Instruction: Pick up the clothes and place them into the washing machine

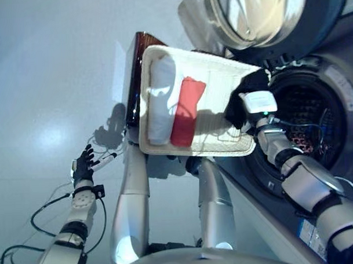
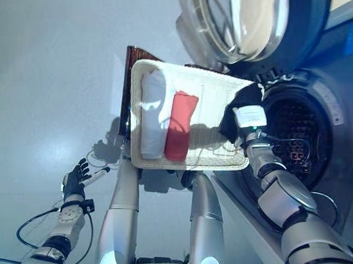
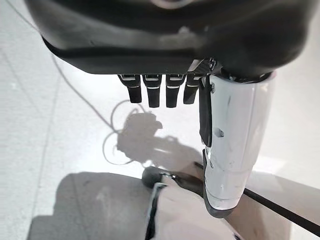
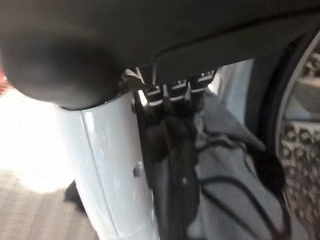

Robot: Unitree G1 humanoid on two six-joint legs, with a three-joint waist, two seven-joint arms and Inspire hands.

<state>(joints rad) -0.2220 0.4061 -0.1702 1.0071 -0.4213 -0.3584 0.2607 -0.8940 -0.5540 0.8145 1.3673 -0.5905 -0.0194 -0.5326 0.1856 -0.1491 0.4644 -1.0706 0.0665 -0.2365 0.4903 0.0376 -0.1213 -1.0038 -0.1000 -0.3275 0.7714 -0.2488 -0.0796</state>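
Your white woven basket (image 1: 221,78): one white rolled cloth (image 1: 161,100), one red rolled cloth (image 1: 186,111). Your right hand (image 1: 248,103) reaches for one dark garment (image 4: 225,165) at the basket's right end; left hand (image 1: 82,165) released, empty.

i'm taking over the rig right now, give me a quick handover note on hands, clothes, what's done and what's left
Right hand: fingers open at a dark garment, at the basket's edge beside the open washer drum.
Left hand: open, idle, low over the floor, holding nothing.
White basket sits on a brown stand beside the machine; a rolled white cloth and a red cloth lie in it.
Done: washer door open.
Left: get the dark garment into the drum, then the white and red cloths.
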